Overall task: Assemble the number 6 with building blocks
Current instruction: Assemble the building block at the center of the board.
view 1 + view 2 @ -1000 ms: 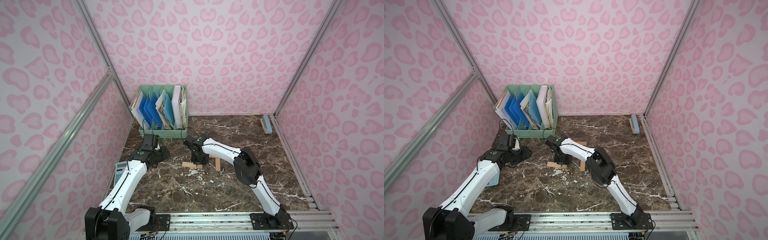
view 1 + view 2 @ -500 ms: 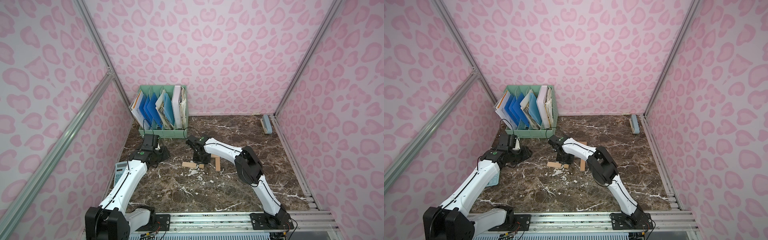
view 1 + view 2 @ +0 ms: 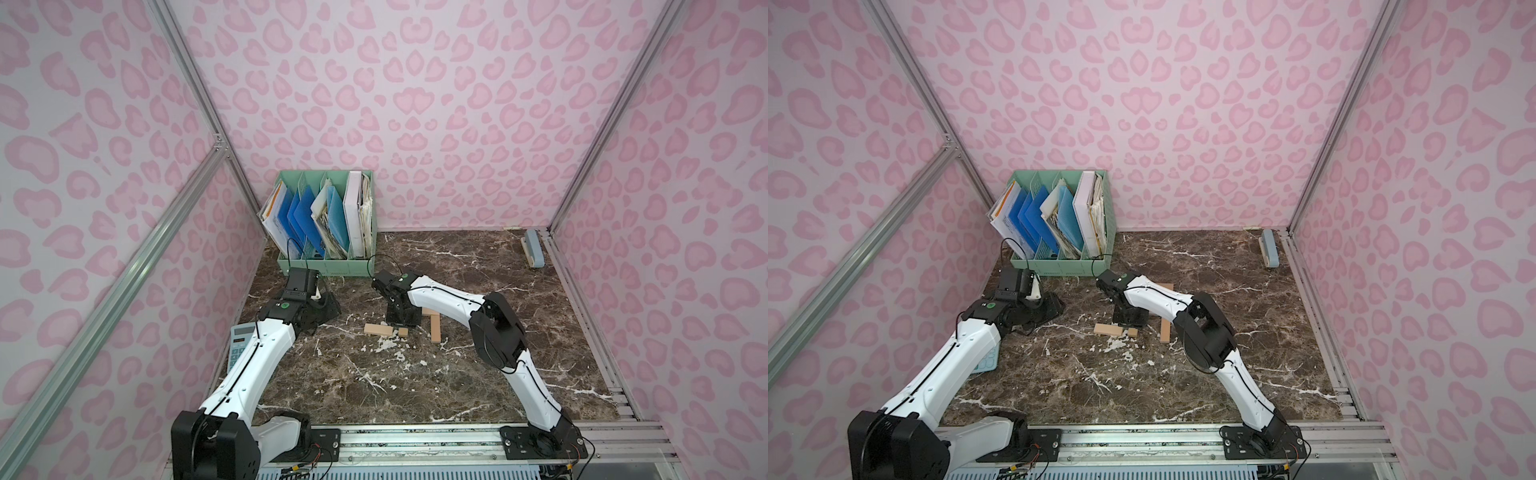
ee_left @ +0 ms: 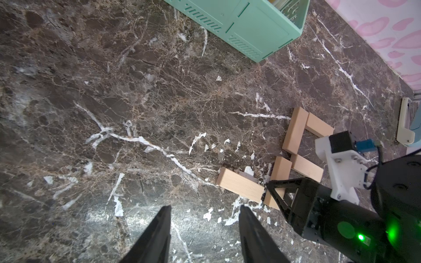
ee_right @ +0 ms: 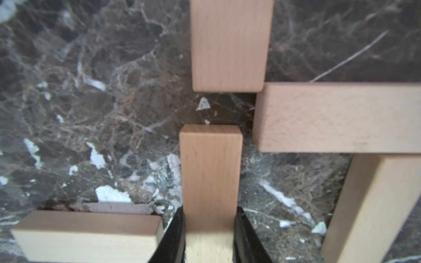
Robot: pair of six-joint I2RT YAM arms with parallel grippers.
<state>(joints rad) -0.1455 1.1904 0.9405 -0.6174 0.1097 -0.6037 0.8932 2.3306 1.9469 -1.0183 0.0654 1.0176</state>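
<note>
Building blocks (image 4: 296,129): we count six across the views, all mid-desk (image 3: 374,395), most forming a squared outline.
Right gripper (image 5: 209,213): one; jaws clamp the held block (image 5: 210,170) around its middle.
Left gripper (image 4: 205,206): one; jaws apart, over bare desk.

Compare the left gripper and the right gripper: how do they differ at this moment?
The left gripper has its jaws apart and holds nothing; the right gripper is shut on a wooden plank. The left gripper has only bare marble tabletop between its fingers; the right gripper stands among other planks. Both have black pointed fingers.
</note>
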